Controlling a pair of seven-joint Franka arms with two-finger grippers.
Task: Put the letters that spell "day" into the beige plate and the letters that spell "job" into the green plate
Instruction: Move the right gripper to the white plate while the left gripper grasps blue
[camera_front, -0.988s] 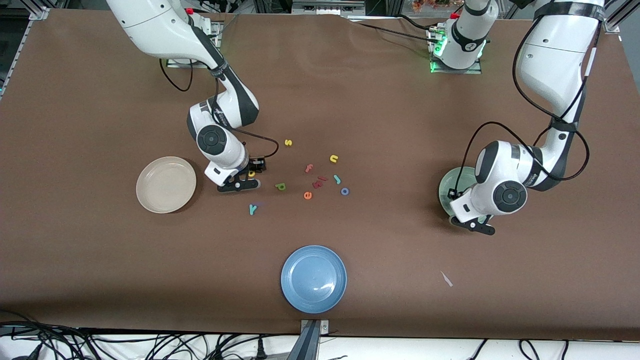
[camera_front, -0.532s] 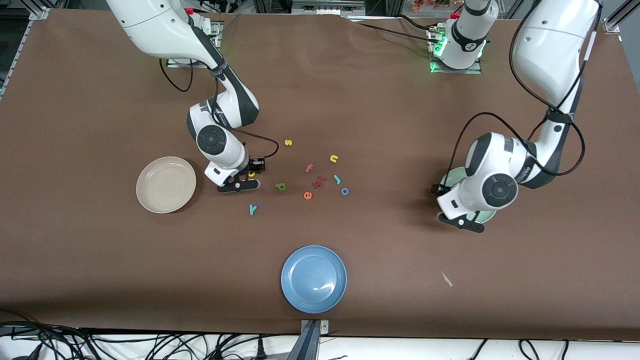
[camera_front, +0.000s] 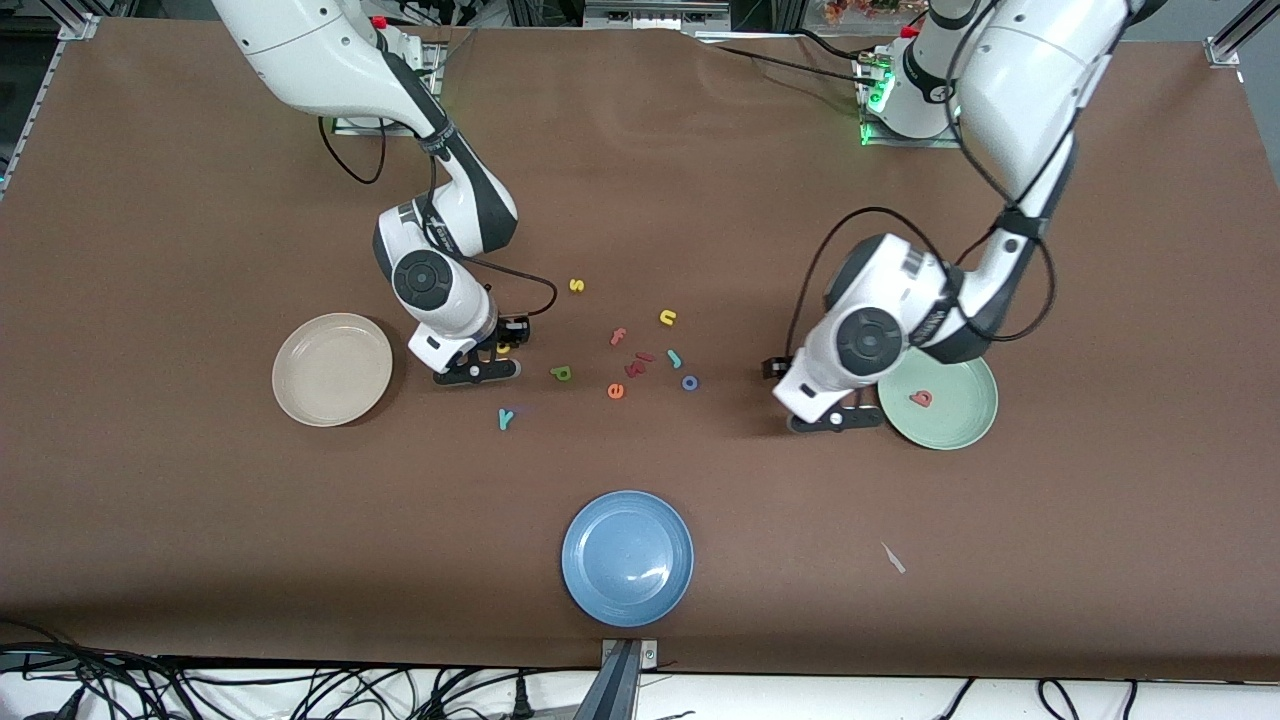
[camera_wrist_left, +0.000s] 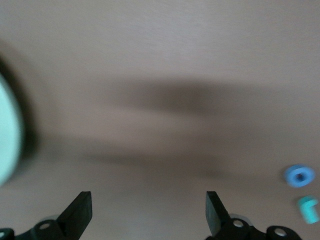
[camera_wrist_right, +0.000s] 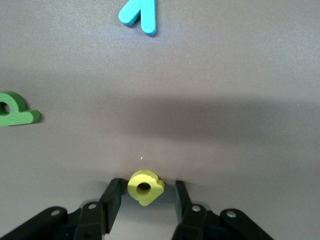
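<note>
- Right claw (camera_front: 497, 352): low on the counter (camera_front: 200, 560) at 3 o'clock of the beige plate (camera_front: 300, 400). Its 2 fingers stand on either side of the yellow "a" (camera_wrist_right: 145, 187), partly open, with a thin gap at each side, so nothing is gripped yet.
- Step in hand, as judged: closing on the "a". Keep the letter centred between the fingers and press on its flat flanks. A lopsided squeeze could spin or squirt out such light foam. Lift straight up before travelling to the beige plate, which holds 0 letters.
- Green "d" (camera_front: 561, 373) at 3 o'clock of the right claw and teal "y" (camera_front: 506, 418) at 5 o'clock, both apart from it; a vertical lift should spare them.
- Left claw (camera_front: 835, 420): spread wide and empty over bare counter, at 9 o'clock of the green plate (camera_front: 950, 432).
- Pink-red "b" (camera_front: 921, 398): lying in the green plate.
- Teal "j" (camera_front: 674, 357) and blue "o" (camera_front: 689, 382): on the counter between the 2 claws, awaiting the left arm.
</note>
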